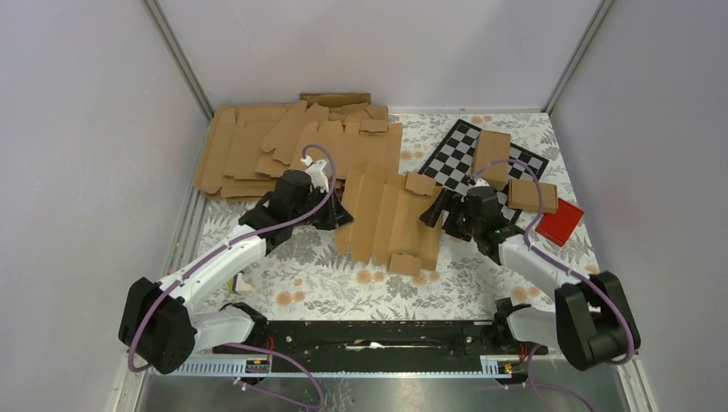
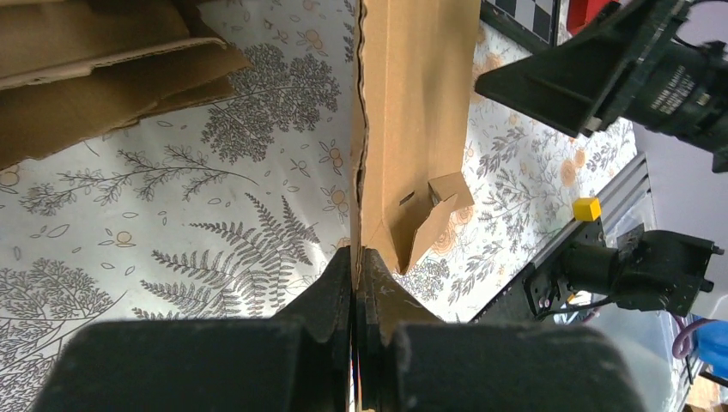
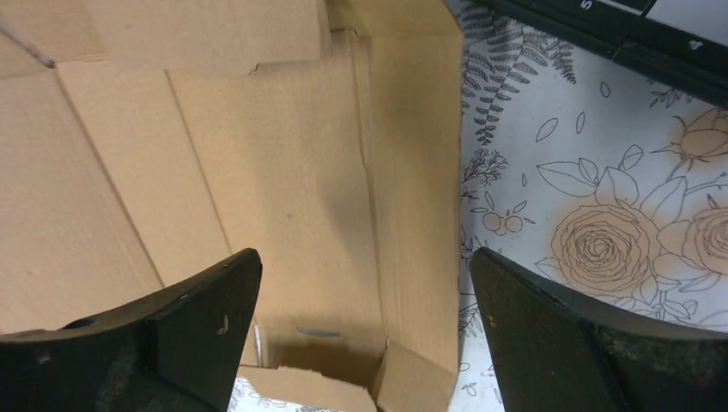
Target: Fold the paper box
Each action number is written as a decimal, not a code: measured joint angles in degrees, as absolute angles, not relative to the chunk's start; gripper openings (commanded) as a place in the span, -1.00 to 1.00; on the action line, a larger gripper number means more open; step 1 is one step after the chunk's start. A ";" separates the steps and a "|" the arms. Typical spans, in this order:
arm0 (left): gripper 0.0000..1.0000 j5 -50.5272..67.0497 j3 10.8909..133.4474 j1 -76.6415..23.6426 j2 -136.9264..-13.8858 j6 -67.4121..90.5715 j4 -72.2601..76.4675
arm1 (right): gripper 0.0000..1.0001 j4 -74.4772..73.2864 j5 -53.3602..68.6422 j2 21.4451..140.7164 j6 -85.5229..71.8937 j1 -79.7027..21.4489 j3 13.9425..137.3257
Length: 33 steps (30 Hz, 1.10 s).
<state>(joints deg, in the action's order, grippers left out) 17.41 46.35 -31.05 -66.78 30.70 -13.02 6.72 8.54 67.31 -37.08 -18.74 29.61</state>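
Note:
The paper box [image 1: 386, 219] is a brown creased die-cut sheet lying mid-table, partly raised, with small flaps at its near end. My left gripper [image 1: 342, 215] is shut on the sheet's left edge. The left wrist view shows its jaws [image 2: 356, 257] pinched together on the thin cardboard edge [image 2: 412, 112]. My right gripper [image 1: 438, 215] is open at the sheet's right side. In the right wrist view its fingers [image 3: 215, 300] stand wide apart, straddling the sheet's right panel [image 3: 257, 154] and a bent corner flap without touching either.
A pile of flat brown blanks [image 1: 275, 146] lies at the back left. A checkerboard mat [image 1: 464, 154] at the back right carries two folded cartons [image 1: 491, 146]. A small red block [image 1: 560, 221] sits at the right. Grey walls close in the table.

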 measured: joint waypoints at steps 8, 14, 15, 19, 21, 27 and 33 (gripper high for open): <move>-1.00 18.92 46.33 -31.18 -68.97 29.82 -12.78 | 0.77 6.76 8.49 77.03 -34.11 -18.74 31.77; -1.00 18.96 46.33 -31.57 -70.41 29.78 -12.82 | 0.42 7.40 10.70 80.77 -33.63 -18.74 32.25; -1.00 19.03 46.33 -31.59 -70.48 29.78 -12.78 | 0.32 7.70 11.79 80.86 -33.52 -18.74 32.32; -1.00 19.33 46.33 -31.79 -70.65 29.80 -12.75 | 0.01 8.49 14.74 80.71 -33.19 -18.74 32.56; -1.00 19.59 46.26 -31.99 -70.63 29.82 -12.14 | -0.29 8.47 15.81 79.96 -32.71 -18.74 32.56; -1.00 21.23 43.83 -32.58 -68.29 31.07 -7.29 | -0.42 7.14 17.45 76.31 -30.79 -18.87 33.56; -1.00 23.70 42.41 -34.57 -66.13 32.64 -0.45 | -0.27 5.08 15.46 70.19 -28.42 -19.33 34.02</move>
<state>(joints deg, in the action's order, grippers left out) 23.70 42.41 -34.57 -66.13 32.64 -0.45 5.08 15.46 70.19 -28.42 -19.33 34.02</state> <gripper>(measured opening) 0.018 0.322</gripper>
